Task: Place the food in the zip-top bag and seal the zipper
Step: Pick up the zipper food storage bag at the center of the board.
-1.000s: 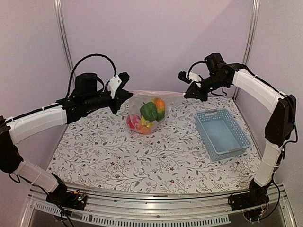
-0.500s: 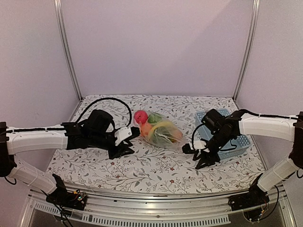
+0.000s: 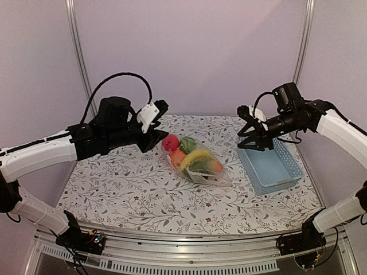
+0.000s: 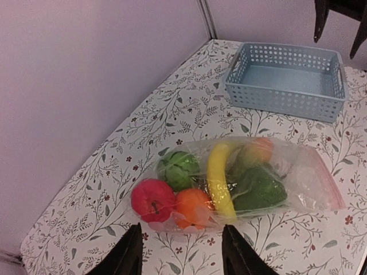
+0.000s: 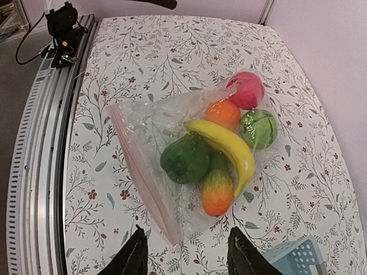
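From above, the zip-top bag (image 3: 221, 177) lay mid-frame with the food (image 3: 195, 156) inside. The left gripper (image 3: 160, 121) and right gripper (image 3: 245, 130) hung either side of it, jaws spread and empty, probably because sealing looked finished. The left wrist view showed the zipper (image 4: 325, 180) flat at right. In the right wrist view it ran lower left, apparently pressed shut.

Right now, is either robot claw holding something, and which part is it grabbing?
Nothing is held. The left claw and right claw are both open in the air, clear of the zip-top bag lying on the table.
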Controlling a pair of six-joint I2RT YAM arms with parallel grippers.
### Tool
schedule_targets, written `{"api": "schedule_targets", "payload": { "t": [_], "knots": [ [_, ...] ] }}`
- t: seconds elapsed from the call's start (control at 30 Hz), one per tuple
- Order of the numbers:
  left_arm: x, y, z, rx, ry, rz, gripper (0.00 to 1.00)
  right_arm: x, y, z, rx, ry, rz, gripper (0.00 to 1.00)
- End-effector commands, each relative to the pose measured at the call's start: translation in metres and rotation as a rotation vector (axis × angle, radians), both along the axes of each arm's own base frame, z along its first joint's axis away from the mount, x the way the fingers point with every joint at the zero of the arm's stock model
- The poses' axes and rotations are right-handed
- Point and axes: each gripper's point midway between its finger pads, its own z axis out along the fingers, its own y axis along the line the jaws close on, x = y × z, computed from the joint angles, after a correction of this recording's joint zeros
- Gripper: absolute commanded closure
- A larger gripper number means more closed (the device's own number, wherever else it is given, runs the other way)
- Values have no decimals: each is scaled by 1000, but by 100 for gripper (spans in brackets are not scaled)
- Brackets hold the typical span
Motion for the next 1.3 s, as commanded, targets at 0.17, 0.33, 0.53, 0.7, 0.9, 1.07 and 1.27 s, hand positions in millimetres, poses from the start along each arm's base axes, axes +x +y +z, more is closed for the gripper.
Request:
{"api": "schedule_targets", "payload": {
  "t": [0.17,0.33,0.53,0.7,0.9,1.07,1.27],
  "knots": [
    [42,-36,48,-198,11,161,53,72,-71,120,376,-51,-384,29],
    [1,-73,61,-203,-27,-77,46,95,-129,146,508,-87,-609,1],
    [-78,-115,30,-51,-18,-436,43,94,-143,141,505,-97,-714,1],
    [-101,-113,-29,218,26,-475,42,50,-117,100,448,14,-488,3],
    [-110,-121,-71,433,-22,-486,40,3,-103,24,356,200,-324,3],
    [-90,-133,-92,609,-141,-438,40,-5,-105,-10,291,240,-326,8],
    [-63,-130,-131,857,-200,-391,51,-9,-105,-16,282,246,-322,10]
  ]
}}
